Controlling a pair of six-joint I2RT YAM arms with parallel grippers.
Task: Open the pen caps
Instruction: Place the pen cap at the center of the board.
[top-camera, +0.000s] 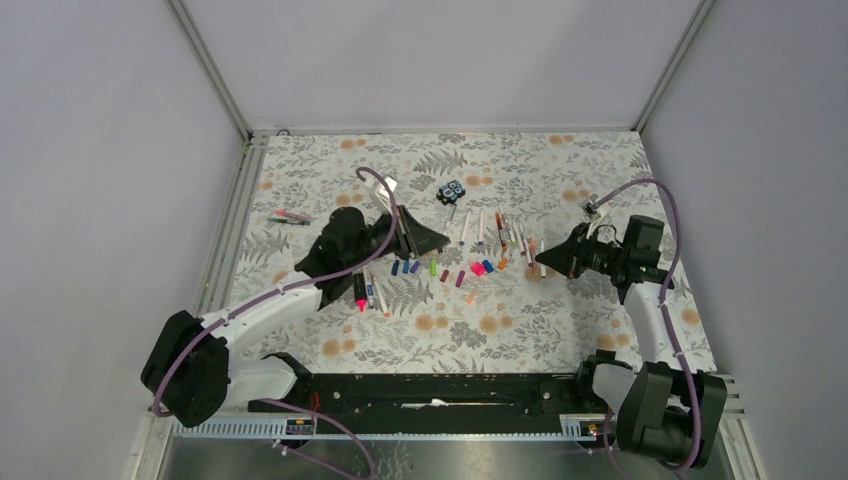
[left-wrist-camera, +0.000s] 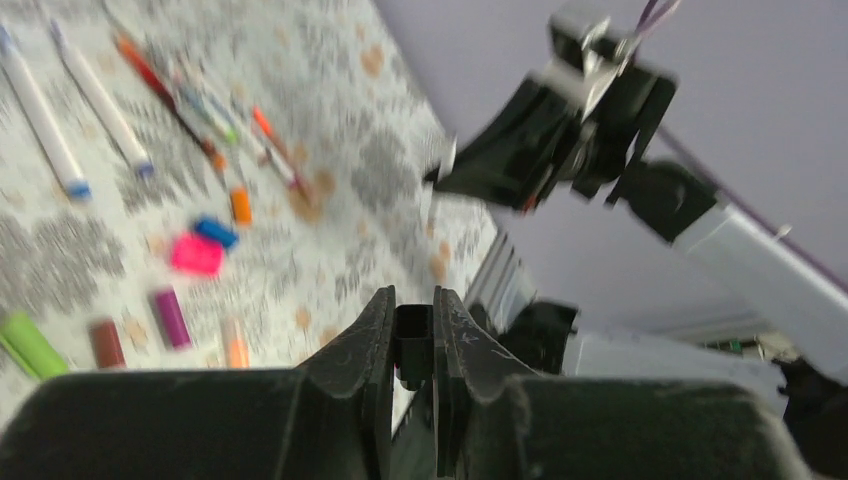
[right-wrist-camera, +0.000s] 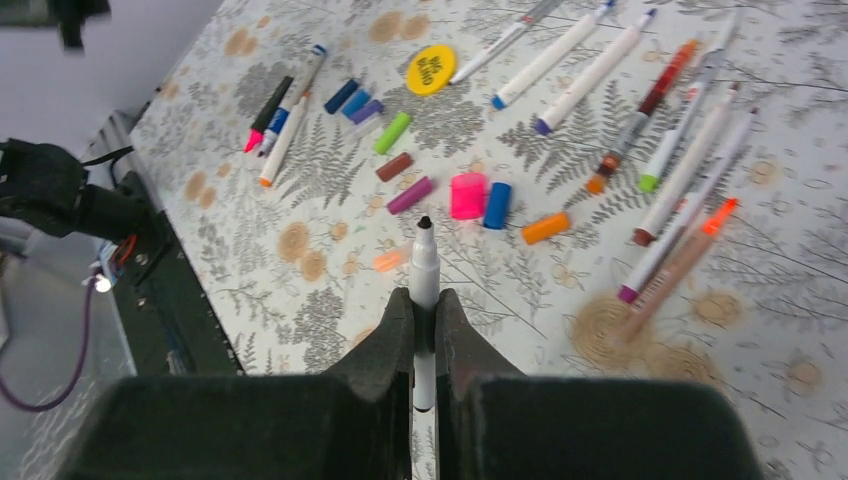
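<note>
The left pincer (left-wrist-camera: 412, 298) is found closed on a small black cap (left-wrist-camera: 413, 340), which is gripped between the two fingers and held off the surface (right-wrist-camera: 300, 310). The right pincer (right-wrist-camera: 424, 300) is found clamped on a black-tipped pen (right-wrist-camera: 424, 262). The barrel is held upright between the fingers and the bare black tip is exposed above them. From the top view, the two pincers are seen facing each other across the middle of the surface, well apart.

A row of pens (right-wrist-camera: 595, 70) is laid side by side on the surface ahead of the right pincer, several with coloured tips uncovered. Loose caps are scattered just beside this row:
- a pink cap (right-wrist-camera: 467, 195) lies against a blue cap (right-wrist-camera: 497, 204);
- an orange cap (right-wrist-camera: 544, 228) lies near them;
- a purple cap (right-wrist-camera: 410, 195) and a green cap (right-wrist-camera: 393, 132) lie further off.

A pink-and-black highlighter (right-wrist-camera: 272, 112) is noted beside two thin pens, near the left arm. A yellow disc (right-wrist-camera: 431, 69) lies flat by the end of the pen row. A black-and-blue block (top-camera: 452, 190) is seen beyond the row. Two separate pens (top-camera: 290, 217) lie near the left edge.
</note>
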